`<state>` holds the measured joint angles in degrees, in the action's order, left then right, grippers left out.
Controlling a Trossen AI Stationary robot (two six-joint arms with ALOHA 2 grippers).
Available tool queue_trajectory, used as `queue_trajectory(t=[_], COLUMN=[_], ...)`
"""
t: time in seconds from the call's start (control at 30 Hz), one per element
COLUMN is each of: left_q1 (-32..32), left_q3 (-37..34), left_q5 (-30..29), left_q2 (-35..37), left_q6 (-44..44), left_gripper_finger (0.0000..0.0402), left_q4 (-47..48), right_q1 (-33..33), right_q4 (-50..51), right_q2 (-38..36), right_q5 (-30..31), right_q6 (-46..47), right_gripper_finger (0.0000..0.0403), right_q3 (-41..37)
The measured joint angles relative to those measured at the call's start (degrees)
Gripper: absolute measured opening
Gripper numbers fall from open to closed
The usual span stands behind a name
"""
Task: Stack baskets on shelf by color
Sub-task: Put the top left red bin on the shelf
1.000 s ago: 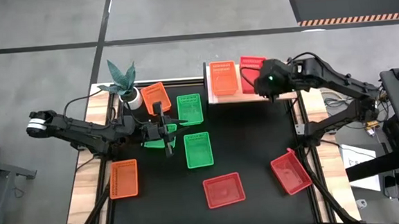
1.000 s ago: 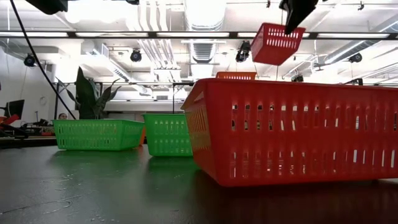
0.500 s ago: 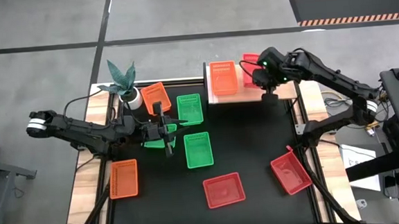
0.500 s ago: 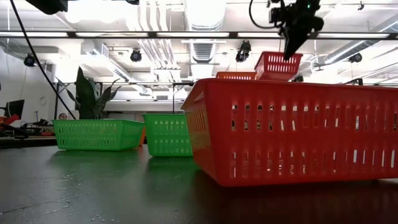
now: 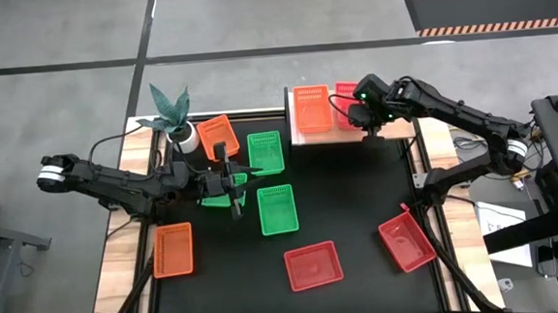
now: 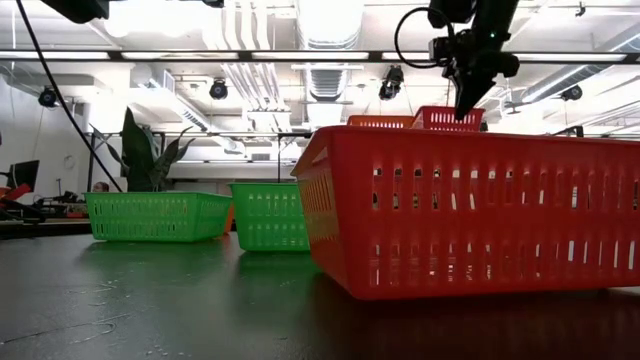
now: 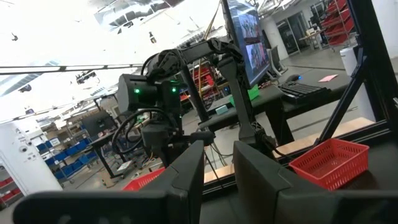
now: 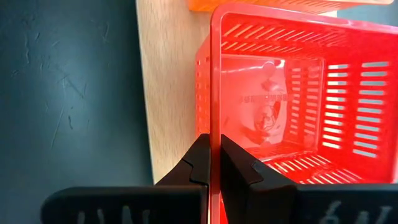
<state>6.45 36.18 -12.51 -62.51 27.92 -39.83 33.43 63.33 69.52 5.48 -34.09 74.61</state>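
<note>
On the wooden shelf [image 5: 291,117] at the table's far right stands an orange basket [image 5: 312,109]. Right beside it is a red basket [image 5: 346,96], with my right gripper [image 5: 362,115] shut on it. Whether its bottom rests on the board I cannot tell. My left gripper [image 5: 234,182] hangs at the table's left, raised, with its fingers apart and nothing between them in the left wrist view [image 7: 217,158]. A green basket [image 5: 212,200] lies on the table beneath it. My right gripper pinches the red basket's wall on the side facing the black tabletop, at its rim [image 8: 212,127], one finger inside the basket and one outside. The fingers slant down from above and from the table's right. The basket sits level over the shelf board [image 8: 168,93], open side up.
On the black table lie two more green baskets [image 5: 266,151] [image 5: 277,209], two red ones [image 5: 313,266] [image 5: 406,241] and an orange one [image 5: 173,248]. Another orange basket [image 5: 218,136] sits by a white plant pot [image 5: 189,138] at the far left.
My right gripper has gone down and toward the table's left, still shut on the red basket. The basket hung tilted, high above the shelf; now it is level and low, close beside the orange basket.
</note>
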Motion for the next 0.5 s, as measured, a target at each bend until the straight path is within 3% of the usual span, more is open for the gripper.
queue_trajectory(t=[0.5], left_q1=[0.0], left_q3=[0.0], left_q5=[0.0], left_q2=[0.01], left_q6=[0.0], left_gripper_finger=[0.007], left_q4=[0.0], right_q1=[-0.02], right_q4=[-0.67], right_q2=[0.0], right_q5=[-0.04], right_q6=[1.09], right_gripper_finger=[0.0009], right_q3=[-0.04])
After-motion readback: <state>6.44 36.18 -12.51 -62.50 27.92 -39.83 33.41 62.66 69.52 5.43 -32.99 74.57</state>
